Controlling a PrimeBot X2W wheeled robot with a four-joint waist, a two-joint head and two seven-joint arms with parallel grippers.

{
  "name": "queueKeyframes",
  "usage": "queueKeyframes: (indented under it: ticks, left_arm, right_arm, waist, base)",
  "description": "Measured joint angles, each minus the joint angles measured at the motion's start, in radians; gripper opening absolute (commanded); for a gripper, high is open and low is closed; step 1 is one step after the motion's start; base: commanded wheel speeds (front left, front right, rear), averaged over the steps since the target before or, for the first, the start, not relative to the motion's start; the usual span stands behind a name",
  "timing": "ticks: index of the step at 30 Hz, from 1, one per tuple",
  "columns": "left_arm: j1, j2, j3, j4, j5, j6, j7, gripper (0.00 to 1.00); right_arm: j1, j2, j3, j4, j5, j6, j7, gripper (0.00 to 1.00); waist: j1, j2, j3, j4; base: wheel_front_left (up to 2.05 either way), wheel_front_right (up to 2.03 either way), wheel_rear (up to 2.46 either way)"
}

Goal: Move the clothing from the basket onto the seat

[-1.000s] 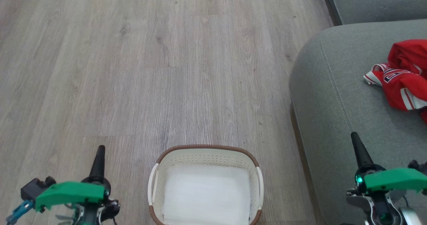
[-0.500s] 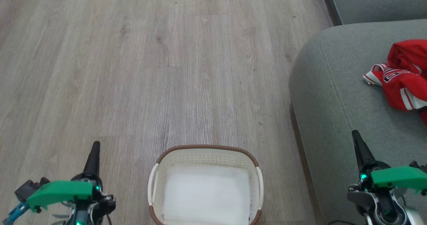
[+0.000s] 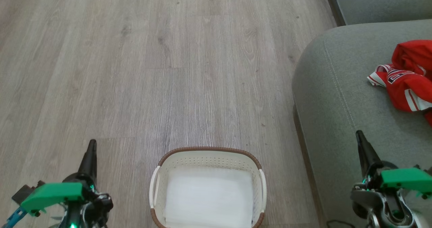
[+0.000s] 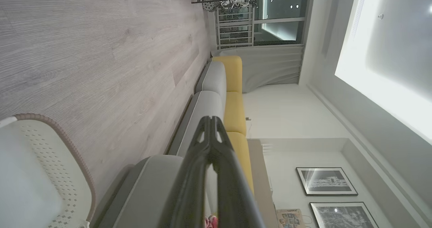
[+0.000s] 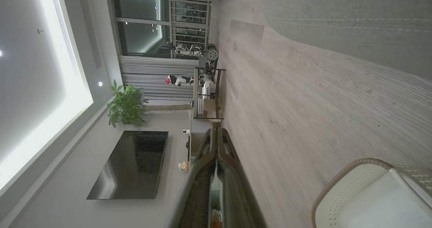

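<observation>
The red clothing (image 3: 410, 77) with white stripes lies crumpled on the grey-green seat (image 3: 341, 96) at the right. On the wood floor at bottom centre stands the cream basket (image 3: 208, 157) with its brown rim, holding no garment; it also shows at the corner of the left wrist view as the basket (image 4: 50, 160) and of the right wrist view as the basket (image 5: 354, 187). My left gripper (image 3: 91, 145) hangs shut over the floor, left of the basket. My right gripper (image 3: 359, 135) is shut above the seat's front part, holding nothing.
Another grey cushion (image 3: 381, 1) sits at the top right behind the seat. In the left wrist view a sofa with yellow backs (image 4: 233, 96) runs along the wall. A dark screen (image 5: 131, 163), a plant (image 5: 126, 106) and a shelf unit (image 5: 206, 93) stand across the room.
Both arms have stayed almost in place; the left gripper only shifted a little left. The basket and the clothing have not moved.
</observation>
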Motion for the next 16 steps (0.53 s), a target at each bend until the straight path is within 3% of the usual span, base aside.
queueKeyframes:
  ticks: [6, 16]
  left_arm:
    - [-0.011, -0.001, 0.011, -0.002, -0.062, -0.008, 0.012, 0.00]
    - [-0.011, -0.002, 0.011, -0.002, -0.065, -0.008, 0.012, 0.00]
  right_arm:
    - [-0.010, 0.003, -0.015, 0.005, 0.050, 0.000, 0.013, 0.00]
    - [-0.010, 0.006, -0.017, 0.006, 0.051, 0.000, 0.018, 0.00]
  waist:
    - [0.0000, 0.0000, 0.000, 0.000]
    - [0.0000, 0.0000, 0.000, 0.000]
  base:
    - [0.00, 0.00, 0.00]
    - [0.00, 0.00, 0.00]
